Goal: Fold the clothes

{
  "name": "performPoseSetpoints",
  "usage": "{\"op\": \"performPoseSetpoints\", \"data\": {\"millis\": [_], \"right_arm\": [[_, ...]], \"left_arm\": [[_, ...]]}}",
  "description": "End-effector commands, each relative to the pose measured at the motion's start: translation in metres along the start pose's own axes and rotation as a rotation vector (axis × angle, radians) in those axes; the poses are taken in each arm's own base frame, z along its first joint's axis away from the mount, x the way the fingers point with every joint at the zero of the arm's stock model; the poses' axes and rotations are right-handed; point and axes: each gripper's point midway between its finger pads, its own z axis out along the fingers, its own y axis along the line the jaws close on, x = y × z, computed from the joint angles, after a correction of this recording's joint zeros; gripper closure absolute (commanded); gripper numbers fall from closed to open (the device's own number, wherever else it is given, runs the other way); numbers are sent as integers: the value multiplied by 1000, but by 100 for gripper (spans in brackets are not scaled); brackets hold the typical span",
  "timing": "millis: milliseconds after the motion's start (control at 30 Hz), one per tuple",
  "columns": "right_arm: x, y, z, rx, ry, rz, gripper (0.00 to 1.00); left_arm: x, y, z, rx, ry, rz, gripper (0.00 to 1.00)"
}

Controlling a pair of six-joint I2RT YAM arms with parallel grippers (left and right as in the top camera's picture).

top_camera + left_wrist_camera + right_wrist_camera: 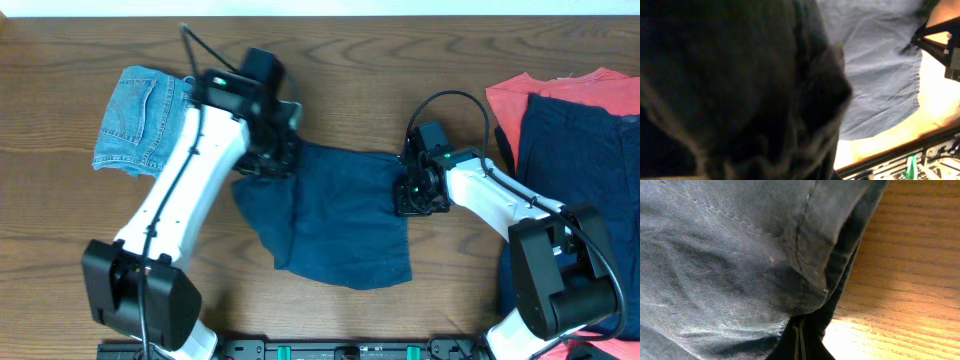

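Observation:
The navy-blue shorts are partly lifted off the wooden table between my arms. My left gripper is at their upper left corner; in the left wrist view dark cloth fills the frame and hides the fingers, with the rest of the shorts beyond. My right gripper is at the shorts' right edge. In the right wrist view its fingers are pressed together on a fold of the navy cloth, just above the table.
Light-blue denim shorts lie at the back left. A coral-red shirt with another navy garment on it lies at the right. The table's front edge and a rail run below.

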Motion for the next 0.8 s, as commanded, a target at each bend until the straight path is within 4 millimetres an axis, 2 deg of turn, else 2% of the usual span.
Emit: {"op": "performPoseSetpoints", "data": {"millis": [0, 100, 233, 467, 500, 600, 700, 767], "right_arm": [[16, -19, 16, 74, 64, 30, 99], [16, -18, 16, 74, 64, 30, 99], [16, -18, 16, 74, 64, 29, 99], [16, -18, 16, 74, 64, 30, 99], [16, -18, 16, 74, 65, 30, 99], [16, -18, 16, 74, 64, 30, 99], [16, -18, 16, 74, 64, 30, 99], [16, -18, 16, 74, 64, 30, 99]], "left_arm": [[5, -20, 15, 15, 16, -84, 94], [5, -36, 29, 24, 3, -93, 94], [-6, -60, 42, 54, -57, -84, 91], [-11, -101, 48, 103, -117, -43, 89], [-11, -105, 48, 104, -124, -32, 83], [-9, -111, 51, 68, -142, -29, 83], [-6, -116, 53, 44, -150, -16, 68], [-2, -121, 54, 47, -142, -18, 67]]}}
